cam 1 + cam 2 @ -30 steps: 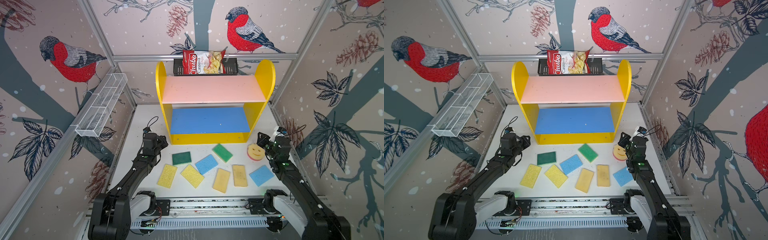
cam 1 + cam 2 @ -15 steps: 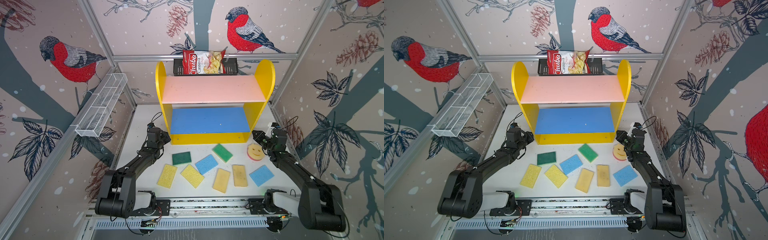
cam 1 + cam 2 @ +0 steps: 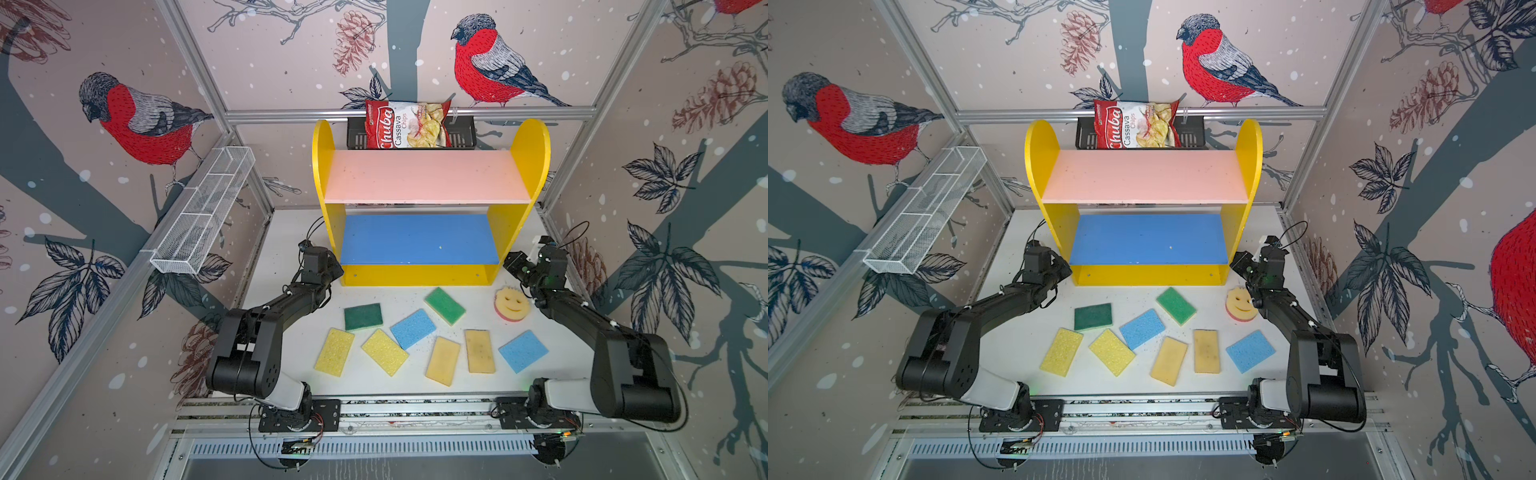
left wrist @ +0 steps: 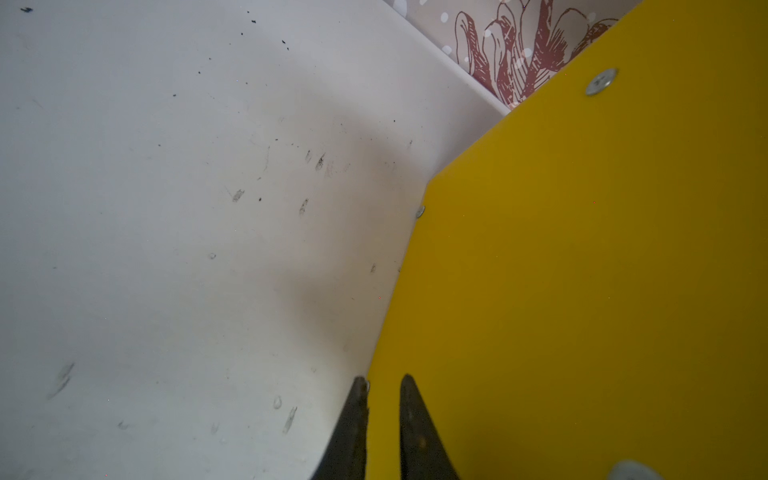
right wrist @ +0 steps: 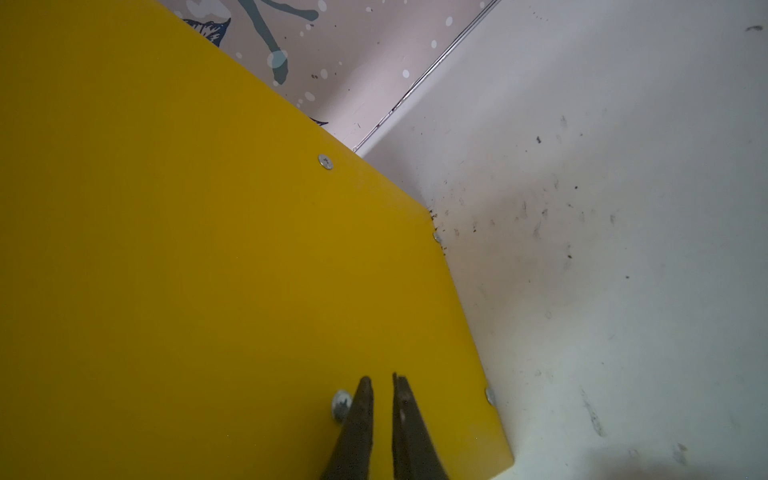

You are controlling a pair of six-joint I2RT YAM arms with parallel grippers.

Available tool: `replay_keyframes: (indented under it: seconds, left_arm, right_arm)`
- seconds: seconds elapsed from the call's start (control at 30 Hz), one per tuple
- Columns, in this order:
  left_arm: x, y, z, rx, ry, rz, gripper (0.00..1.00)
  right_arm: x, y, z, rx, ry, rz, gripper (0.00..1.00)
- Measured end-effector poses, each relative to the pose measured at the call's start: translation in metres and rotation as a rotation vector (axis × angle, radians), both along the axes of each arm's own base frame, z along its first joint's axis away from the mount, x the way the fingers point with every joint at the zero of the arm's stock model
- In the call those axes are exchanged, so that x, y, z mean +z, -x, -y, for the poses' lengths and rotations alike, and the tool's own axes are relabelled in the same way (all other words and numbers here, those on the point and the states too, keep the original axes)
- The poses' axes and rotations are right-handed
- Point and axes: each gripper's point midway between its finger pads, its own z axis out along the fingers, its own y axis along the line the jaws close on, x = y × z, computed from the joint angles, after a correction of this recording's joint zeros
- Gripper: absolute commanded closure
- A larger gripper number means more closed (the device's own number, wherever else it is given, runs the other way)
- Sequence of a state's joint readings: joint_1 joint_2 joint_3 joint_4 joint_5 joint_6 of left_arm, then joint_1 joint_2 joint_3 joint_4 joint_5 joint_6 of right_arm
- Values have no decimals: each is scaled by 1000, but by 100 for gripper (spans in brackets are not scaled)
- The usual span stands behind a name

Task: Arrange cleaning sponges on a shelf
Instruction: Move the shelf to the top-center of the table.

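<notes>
sponges [image 3: 412, 328] lay loose on the bench [image 3: 374, 386] before the bare shelf [image 3: 419, 276], left claw [image 4: 384, 384] and right claw [image 5: 382, 382] barely apart, empty, at its sides; pushing evenly would likely keep it square.

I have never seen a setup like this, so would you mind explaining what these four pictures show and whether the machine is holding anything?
This is a robot with two black arms mounted at the near edge of a white table, each ending in a two-fingered gripper. Two pictures look down from a camera pair overhead; the other two come from cameras on the wrists. At the back stands a two-tier shelf with yellow side panels and bare pink and blue boards. Before it lie nine foam cleaning sponges: flat green, blue, yellow and tan rectangles, plus a round yellow-and-pink smiley sponge. The left gripper and right gripper sit beside the shelf's side panels, jaws nearly closed; neither holds a sponge.
</notes>
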State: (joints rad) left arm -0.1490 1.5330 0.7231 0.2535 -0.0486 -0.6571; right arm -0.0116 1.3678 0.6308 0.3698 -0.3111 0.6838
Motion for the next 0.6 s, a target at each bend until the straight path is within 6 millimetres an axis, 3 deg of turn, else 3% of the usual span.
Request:
replay_keyframes:
  seconds: [0.23, 0.47, 0.6]
  left_arm:
    - [0, -15, 2, 18, 10, 17, 84]
    - [-3, -12, 8, -19, -4, 13, 84]
    - [-4, -9, 11, -35, 1, 16, 84]
  right_arm:
    - [6, 0, 2, -14, 6, 14, 86]
    - [-3, 36, -6, -42, 67, -3, 87]
    - [-9, 58, -35, 64, 55, -23, 87]
